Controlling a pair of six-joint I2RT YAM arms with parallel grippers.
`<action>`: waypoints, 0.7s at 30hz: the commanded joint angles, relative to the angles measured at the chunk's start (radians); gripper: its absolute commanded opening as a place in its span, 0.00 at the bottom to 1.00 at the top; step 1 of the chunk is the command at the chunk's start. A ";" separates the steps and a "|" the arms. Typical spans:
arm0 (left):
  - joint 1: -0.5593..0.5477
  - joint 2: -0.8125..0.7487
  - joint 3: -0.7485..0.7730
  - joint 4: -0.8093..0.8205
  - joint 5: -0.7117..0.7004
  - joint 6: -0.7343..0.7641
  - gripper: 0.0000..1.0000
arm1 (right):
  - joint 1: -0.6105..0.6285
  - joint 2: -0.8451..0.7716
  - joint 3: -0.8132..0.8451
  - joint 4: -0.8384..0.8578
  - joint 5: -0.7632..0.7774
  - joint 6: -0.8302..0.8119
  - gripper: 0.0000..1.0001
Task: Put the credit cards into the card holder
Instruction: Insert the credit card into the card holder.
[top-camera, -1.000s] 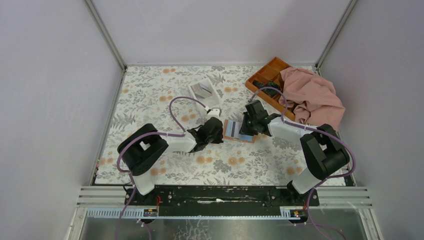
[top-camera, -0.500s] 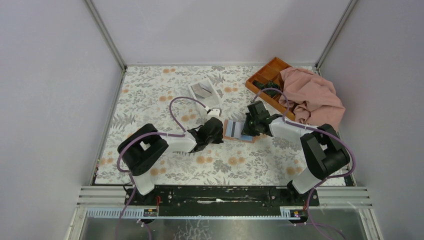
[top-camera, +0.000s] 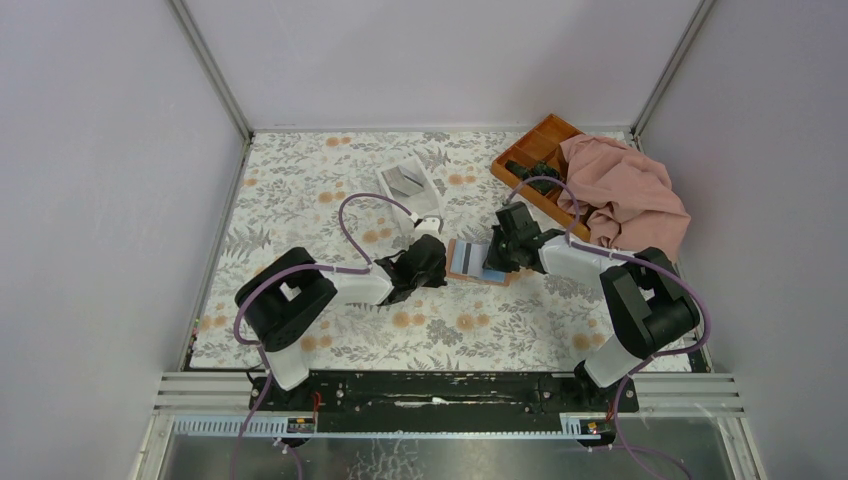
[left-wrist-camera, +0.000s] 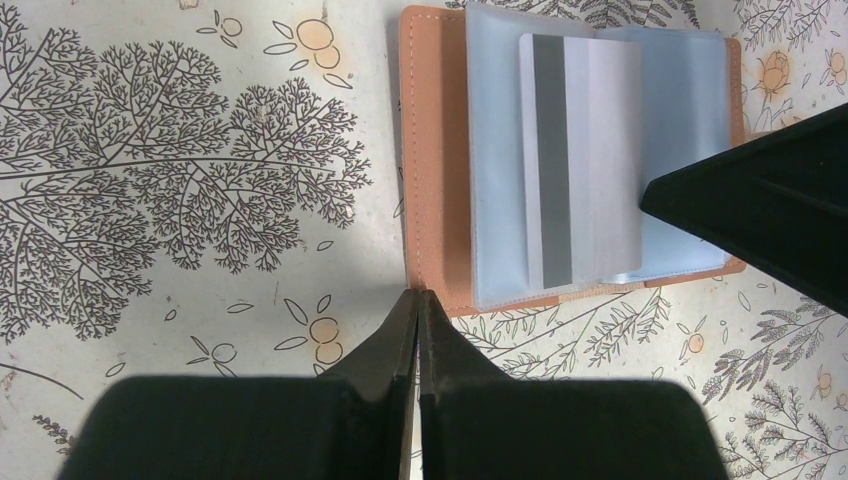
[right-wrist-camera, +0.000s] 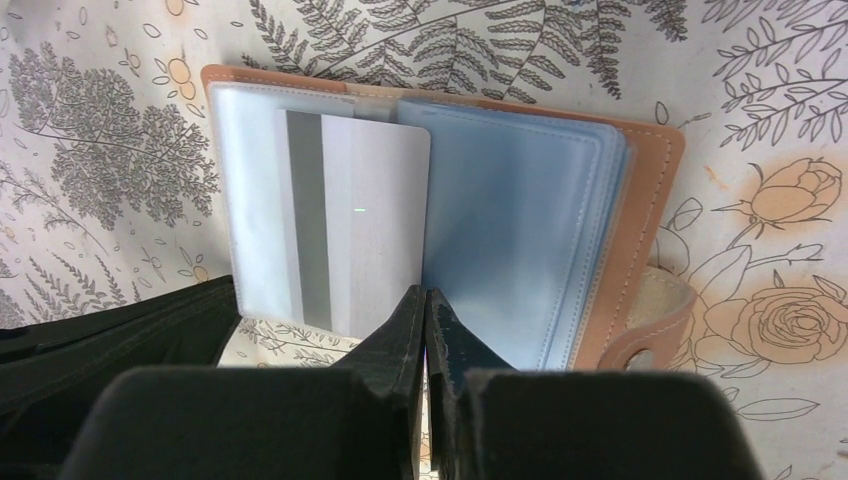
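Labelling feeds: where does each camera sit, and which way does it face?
Top: above, behind the bases, facing down at the table; both arms show.
Left wrist: on-arm, facing down at the holder; shut left hand shows.
Right wrist: on-arm, facing down at the holder; shut right hand shows.
Both wrists share holder and card.

Open card holder (left-wrist-camera: 435, 180) at 1 o'clock, striped grey card (left-wrist-camera: 590, 160) on its sleeves; left gripper (left-wrist-camera: 417, 295) pinched together, 6 o'clock.
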 joint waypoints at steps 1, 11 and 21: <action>-0.017 0.109 -0.038 -0.143 0.040 0.013 0.00 | -0.014 -0.016 -0.012 0.026 0.017 -0.003 0.05; -0.019 0.114 -0.035 -0.143 0.044 0.013 0.00 | -0.020 -0.005 -0.019 0.033 0.007 -0.004 0.04; -0.022 0.121 -0.030 -0.142 0.049 0.012 0.00 | -0.021 0.017 -0.026 0.059 -0.017 0.001 0.04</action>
